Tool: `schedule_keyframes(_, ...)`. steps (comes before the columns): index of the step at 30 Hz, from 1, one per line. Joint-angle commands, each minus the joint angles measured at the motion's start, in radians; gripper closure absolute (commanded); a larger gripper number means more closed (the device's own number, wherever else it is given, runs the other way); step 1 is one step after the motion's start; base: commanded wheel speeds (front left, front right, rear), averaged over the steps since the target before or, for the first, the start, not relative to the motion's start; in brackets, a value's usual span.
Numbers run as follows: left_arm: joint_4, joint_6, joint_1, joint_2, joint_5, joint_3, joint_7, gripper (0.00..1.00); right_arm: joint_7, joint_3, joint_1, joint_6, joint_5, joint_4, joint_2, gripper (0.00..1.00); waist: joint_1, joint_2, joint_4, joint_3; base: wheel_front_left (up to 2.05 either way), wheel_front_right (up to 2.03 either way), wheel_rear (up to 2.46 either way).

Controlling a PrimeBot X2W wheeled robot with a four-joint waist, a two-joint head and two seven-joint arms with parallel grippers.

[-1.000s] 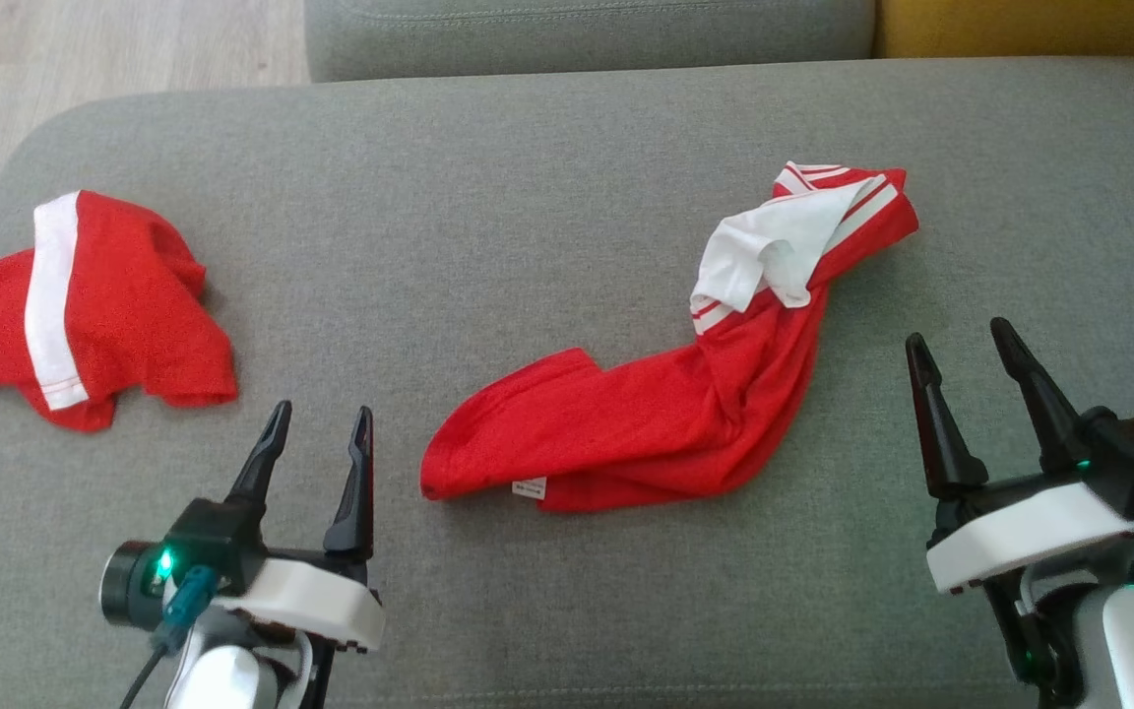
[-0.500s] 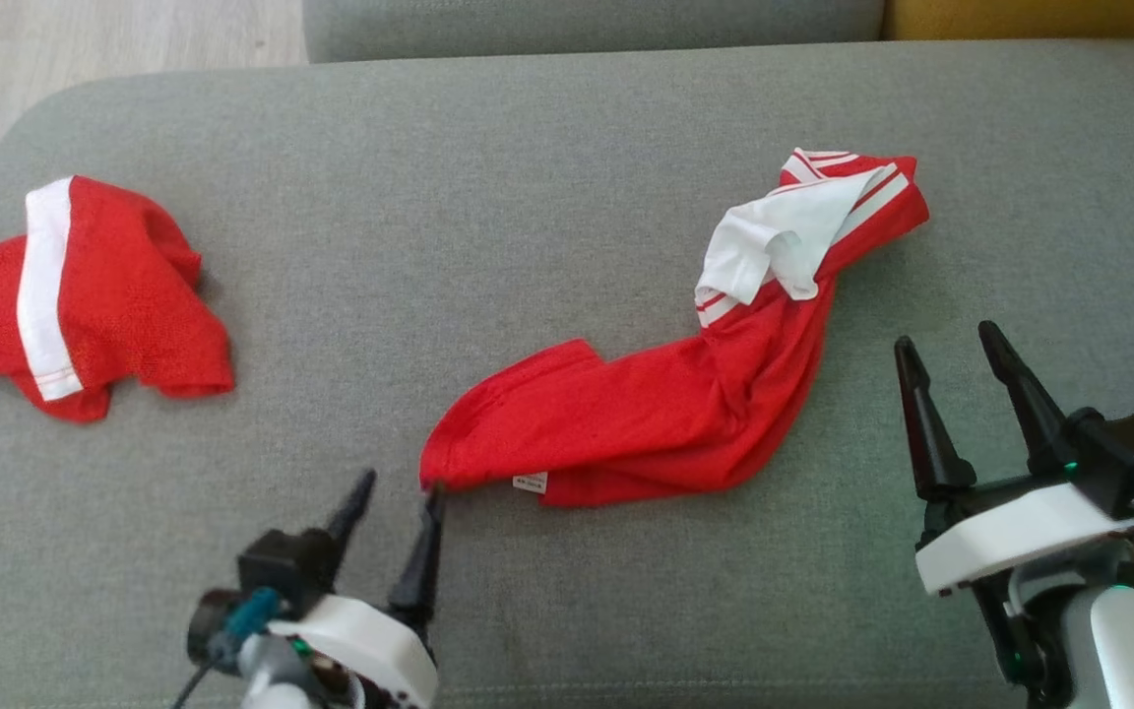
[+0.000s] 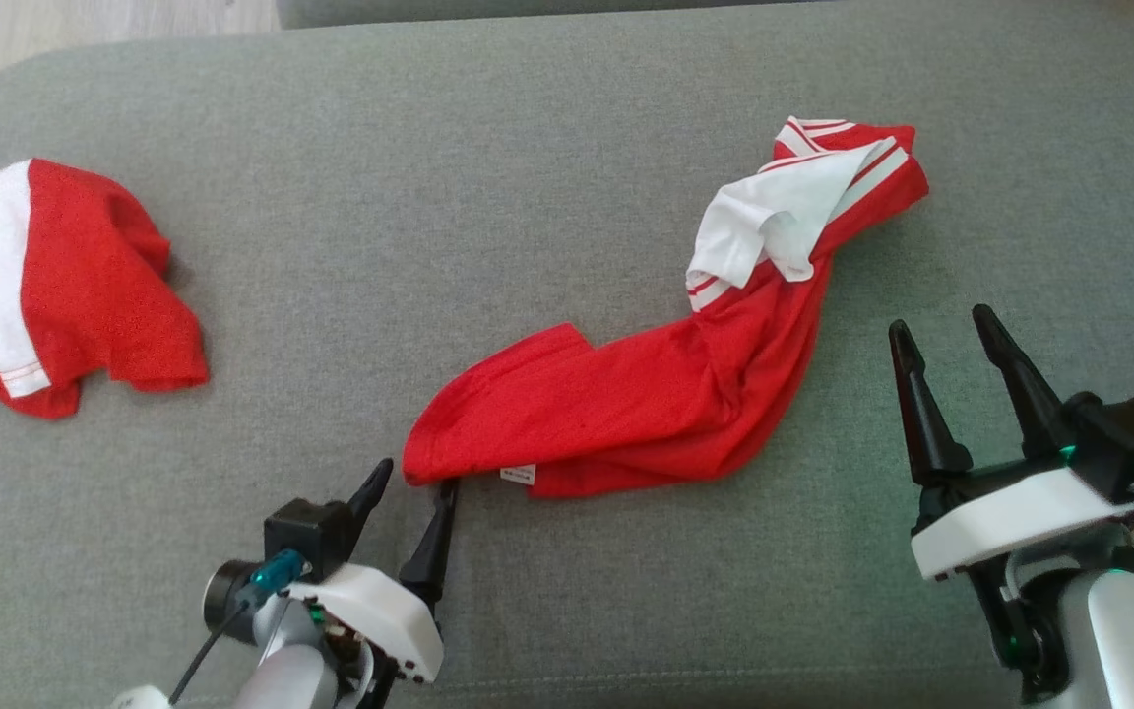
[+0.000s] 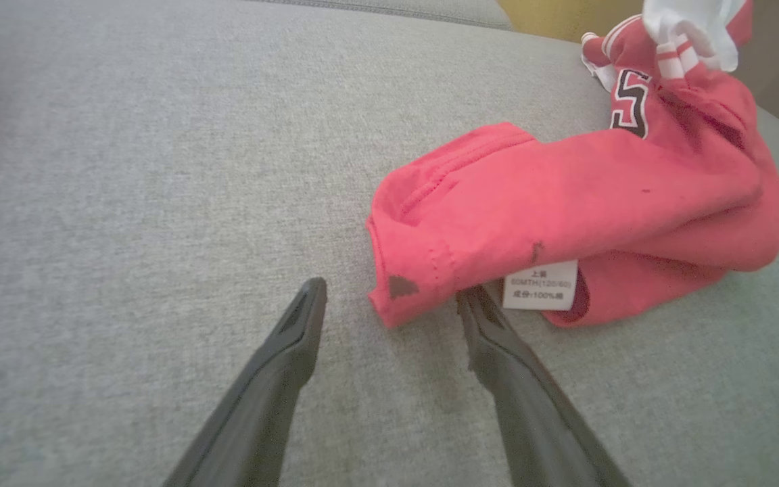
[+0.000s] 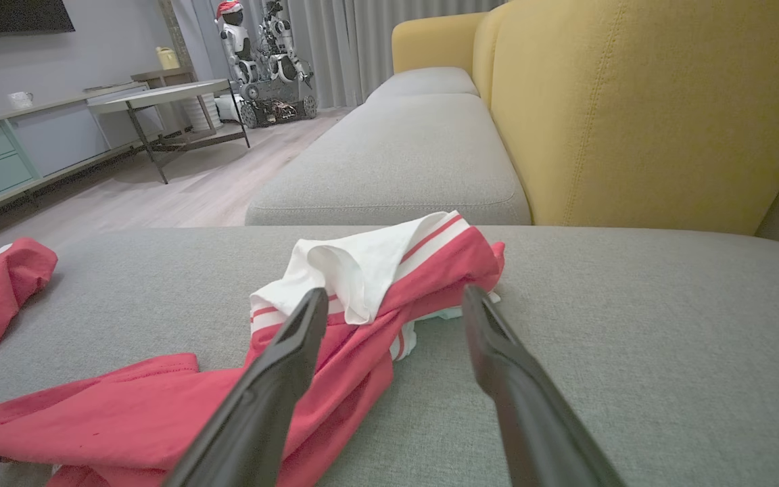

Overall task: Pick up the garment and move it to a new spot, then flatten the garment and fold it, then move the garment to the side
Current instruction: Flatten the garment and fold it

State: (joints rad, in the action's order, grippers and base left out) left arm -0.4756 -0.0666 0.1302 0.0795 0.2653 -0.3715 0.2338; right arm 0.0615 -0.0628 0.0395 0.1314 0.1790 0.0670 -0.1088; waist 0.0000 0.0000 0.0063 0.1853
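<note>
A crumpled red garment (image 3: 646,404) with a white sleeve and white stripes lies across the middle of the grey sofa cushion (image 3: 488,197). My left gripper (image 3: 417,477) is open, its fingertips straddling the garment's lower left corner, just beside the white label. In the left wrist view that hem corner of the garment (image 4: 565,196) sits between the tips of the left gripper (image 4: 393,291). My right gripper (image 3: 939,322) stands open above the cushion, right of the garment and apart from it. In the right wrist view the right gripper (image 5: 395,292) points at the striped end of the garment (image 5: 430,270).
A second red cloth with a white band (image 3: 55,286) lies at the cushion's left end. The cushion's rounded left edge drops to wooden floor (image 3: 85,15). A yellow backrest (image 5: 633,101) rises behind, with another grey seat (image 5: 396,155) and a table (image 5: 159,95) further off.
My left gripper has moved right and down to the garment's lower left corner, staying open. The camera has tipped a little. The right gripper has barely moved.
</note>
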Motion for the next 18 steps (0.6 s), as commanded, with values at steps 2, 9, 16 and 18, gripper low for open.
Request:
schedule_keyframes(2,0.007,-0.012,0.041,-0.002,-0.002,0.028,0.019,0.0,0.0,-0.023,0.039,-0.001,0.009,0.032,-0.006,0.0,0.0,0.0,-0.002,0.007,0.0,0.0,0.0)
schedule_keyframes(9,-0.006,-0.03,0.062,-0.004,0.004,0.025,0.027,1.0,-0.003,-0.019,0.048,-0.001,0.016,0.017,-0.005,0.0,0.0,0.0,0.003,0.019,0.0,0.0,0.0)
schedule_keyframes(16,0.032,-0.04,0.072,-0.003,-0.007,0.033,0.028,1.0,-0.004,-0.04,0.108,-0.001,0.023,-0.05,-0.028,0.0,0.0,0.0,0.017,0.034,0.0,0.0,0.0)
schedule_keyframes(18,0.045,-0.042,0.076,-0.004,-0.013,0.031,0.028,1.0,-0.007,-0.056,0.142,-0.001,0.031,-0.092,-0.042,0.0,0.0,0.0,0.026,0.04,0.0,0.0,0.0)
